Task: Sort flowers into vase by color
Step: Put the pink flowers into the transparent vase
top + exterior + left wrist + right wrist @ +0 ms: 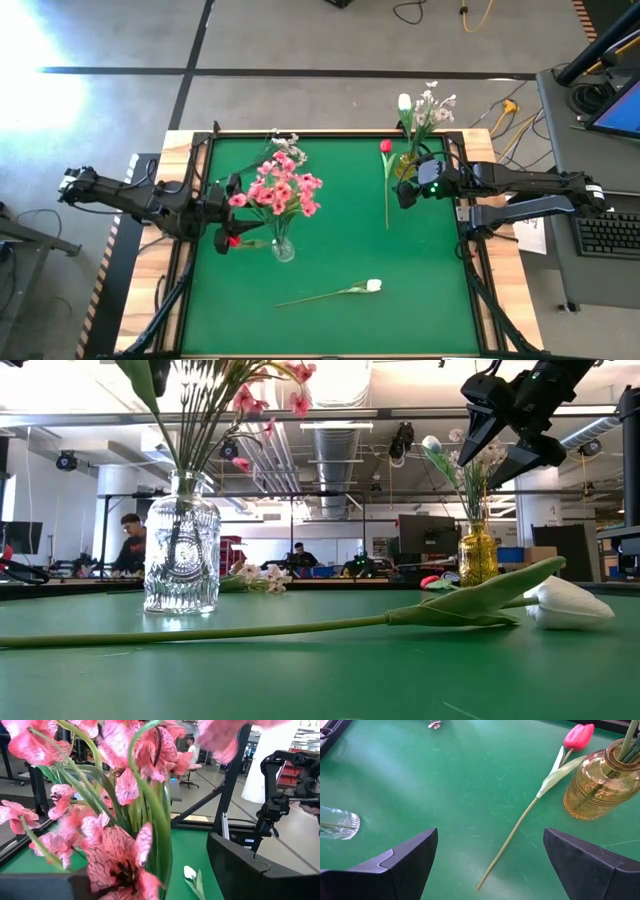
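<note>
Pink blossom sprays (280,188) stand with their stems in a clear glass vase (283,250) at mid-left. My left gripper (230,215) is level beside them, open, with pink blossoms (120,865) between its fingers. White flowers (425,108) stand in an amber vase (407,166) at the far right. My right gripper (408,192) hangs open above the mat next to it, holding nothing. A red tulip (386,147) lies flat on the mat. A white tulip (373,286) lies flat near the front. My left gripper's fingers (240,870) stand apart on either side of the pink blossoms, coming level from the table's left. Whether a finger touches a petal or stem, I cannot tell.
A small white spray (285,138) lies at the mat's far edge. The red tulip's stem (512,837) runs toward the near side beside the amber vase (600,785). People sit in the room beyond the table. The green mat (340,250) holds the red tulip between the vases.
</note>
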`<state>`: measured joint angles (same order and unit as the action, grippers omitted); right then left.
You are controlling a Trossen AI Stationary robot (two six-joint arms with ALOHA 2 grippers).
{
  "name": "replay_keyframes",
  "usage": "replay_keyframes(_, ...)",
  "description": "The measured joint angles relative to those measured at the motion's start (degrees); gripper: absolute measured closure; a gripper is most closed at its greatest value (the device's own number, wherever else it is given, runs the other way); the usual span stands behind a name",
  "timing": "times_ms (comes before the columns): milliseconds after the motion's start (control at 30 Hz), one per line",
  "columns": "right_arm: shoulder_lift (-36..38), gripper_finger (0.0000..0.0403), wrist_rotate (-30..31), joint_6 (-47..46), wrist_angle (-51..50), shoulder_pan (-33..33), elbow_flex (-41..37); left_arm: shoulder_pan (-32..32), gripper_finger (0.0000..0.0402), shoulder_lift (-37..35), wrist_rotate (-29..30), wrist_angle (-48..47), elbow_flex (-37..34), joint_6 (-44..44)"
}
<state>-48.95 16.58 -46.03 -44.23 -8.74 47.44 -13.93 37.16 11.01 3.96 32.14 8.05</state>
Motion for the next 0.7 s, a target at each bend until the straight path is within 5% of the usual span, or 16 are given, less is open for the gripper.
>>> replay_keyframes(700, 0.00, 0.0046, 0.00, -0.03, 0.02, -0.01, 0.00, 0.00, 0.0162, -5.28, 0.02, -6.32, 0.00, 1.95)
